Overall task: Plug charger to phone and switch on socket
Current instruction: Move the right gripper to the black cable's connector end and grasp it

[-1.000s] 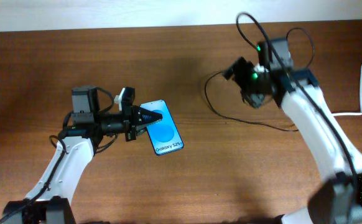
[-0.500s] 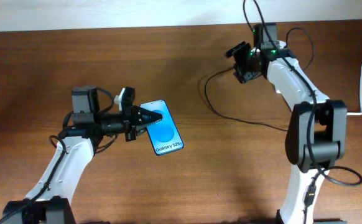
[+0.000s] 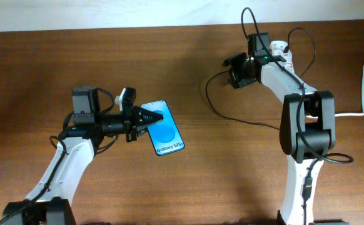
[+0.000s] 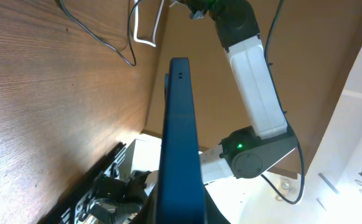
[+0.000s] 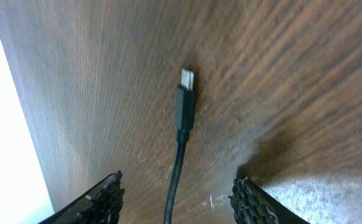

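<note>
Black charger plug [image 5: 185, 102] lay beneath our wide-open right end effector [image 5: 178, 198]; we judged pinching it next; left end effector [image 3: 143, 117] gripped phone [image 3: 164, 132].

You can read one text only: dark "Galaxy S25" on the phone [image 3: 163, 128], on its blue screen below the round shape. Nothing else is legible.

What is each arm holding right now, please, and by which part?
The left gripper clamps the phone by its long edge, near the end away from the text. The right gripper is open over the tip of the charger, holding nothing.
</note>
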You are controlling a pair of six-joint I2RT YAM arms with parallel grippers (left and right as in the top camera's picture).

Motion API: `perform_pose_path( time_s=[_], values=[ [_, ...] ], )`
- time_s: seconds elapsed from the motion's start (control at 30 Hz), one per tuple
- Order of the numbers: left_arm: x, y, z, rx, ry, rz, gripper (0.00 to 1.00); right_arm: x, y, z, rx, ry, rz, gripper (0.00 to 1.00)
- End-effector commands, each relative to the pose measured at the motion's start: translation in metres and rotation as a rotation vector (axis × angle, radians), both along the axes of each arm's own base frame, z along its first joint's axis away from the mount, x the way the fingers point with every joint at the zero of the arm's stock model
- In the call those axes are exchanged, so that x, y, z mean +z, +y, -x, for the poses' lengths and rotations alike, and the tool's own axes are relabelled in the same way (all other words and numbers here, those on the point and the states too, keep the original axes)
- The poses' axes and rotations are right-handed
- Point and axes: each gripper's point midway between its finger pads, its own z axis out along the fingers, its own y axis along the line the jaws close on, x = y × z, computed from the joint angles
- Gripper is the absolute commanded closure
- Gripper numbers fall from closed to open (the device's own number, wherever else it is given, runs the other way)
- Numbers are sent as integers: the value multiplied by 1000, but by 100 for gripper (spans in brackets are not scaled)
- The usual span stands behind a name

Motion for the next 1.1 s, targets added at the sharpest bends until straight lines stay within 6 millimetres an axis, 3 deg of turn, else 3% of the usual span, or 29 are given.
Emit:
perform_pose_path(
  time_s=[0.0,0.1,0.3,0.47,0.63,0.93,1.07],
  values=[
    [7,0,0,-16,-23,17,100,-11,-9,-6,-44,3,60,44],
    [7,0,0,-16,-23,17,100,-18,-8,-9,-42,-4,55,46],
    [7,0,0,-15,-23,17,100,-50,12,4,10,63,12,52],
    [7,0,0,-16,-23,17,100,-73,14,10,-10,110,31,58],
    [7,0,-1,-15,-24,17,100,-79,6,12,-29,123,67,66],
    [7,0,0,-15,-23,17,100,-84,-14,13,-75,138,124,66],
    [7,0,-1,-13,-23,14,100,-84,-17,14,-79,147,120,83]
  ],
)
